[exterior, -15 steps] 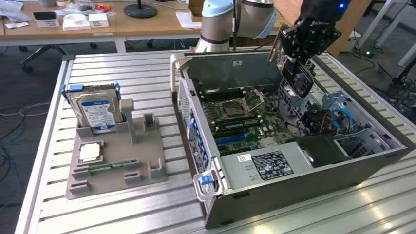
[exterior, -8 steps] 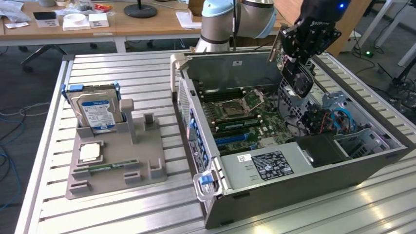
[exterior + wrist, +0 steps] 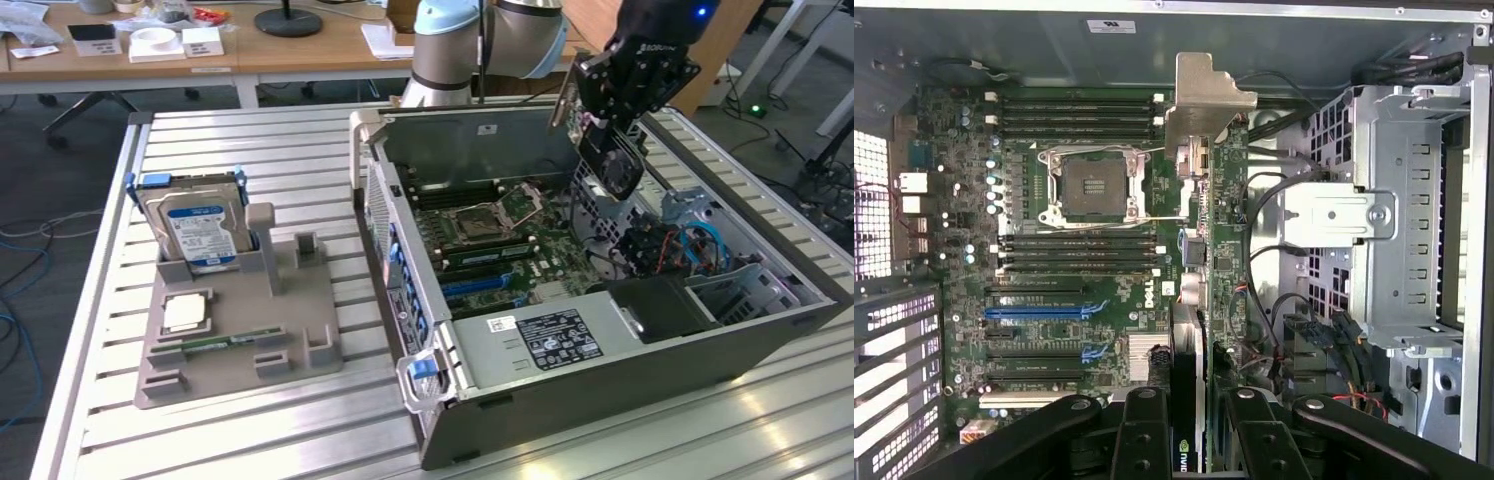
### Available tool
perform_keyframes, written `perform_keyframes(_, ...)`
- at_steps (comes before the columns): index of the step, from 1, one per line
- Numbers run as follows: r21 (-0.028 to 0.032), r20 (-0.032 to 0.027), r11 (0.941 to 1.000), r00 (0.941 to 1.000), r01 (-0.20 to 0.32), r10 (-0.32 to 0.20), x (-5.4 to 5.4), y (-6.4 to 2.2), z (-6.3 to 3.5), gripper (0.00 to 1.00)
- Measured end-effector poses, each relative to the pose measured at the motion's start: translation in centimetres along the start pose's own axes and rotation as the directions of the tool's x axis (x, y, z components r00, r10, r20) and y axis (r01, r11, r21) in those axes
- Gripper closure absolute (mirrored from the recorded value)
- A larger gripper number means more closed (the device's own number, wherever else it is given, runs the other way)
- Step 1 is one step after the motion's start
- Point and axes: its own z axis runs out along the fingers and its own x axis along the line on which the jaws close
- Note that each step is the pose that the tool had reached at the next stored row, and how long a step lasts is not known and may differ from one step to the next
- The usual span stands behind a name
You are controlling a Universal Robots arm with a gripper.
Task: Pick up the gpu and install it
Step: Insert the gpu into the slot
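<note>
My gripper (image 3: 617,115) hangs over the far right side of the open computer case (image 3: 601,370) in the exterior view, shut on the top edge of the gpu (image 3: 614,162). The dark card hangs upright below the fingers, its round black fan facing the camera, above the case floor. In the wrist view I look down the gpu (image 3: 1199,300) edge-on; its silver bracket (image 3: 1206,95) points to the case's back wall. My gripper (image 3: 1194,440) clamps the card between two black fingers (image 3: 1144,430). Under it lies the motherboard (image 3: 1054,260) with blue expansion slots (image 3: 1039,311).
A grey parts holder (image 3: 240,340) stands at the exterior view's left on the slatted metal table, carrying a silver hard drive (image 3: 198,232), a processor (image 3: 184,312) and a memory stick (image 3: 214,343). A metal drive cage (image 3: 1414,230) and cables (image 3: 674,250) crowd the case beside the card.
</note>
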Motion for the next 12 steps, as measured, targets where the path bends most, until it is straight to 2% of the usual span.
perform_keyframes(7,-0.0020,-0.0020,0.9981,0.9981,0.061,-0.061,0.03,0.00,0.03,0.74)
perform_keyframes(12,-0.0042,-0.0041,0.9916,0.9916,0.130,-0.130,0.03,0.00,0.05,0.74)
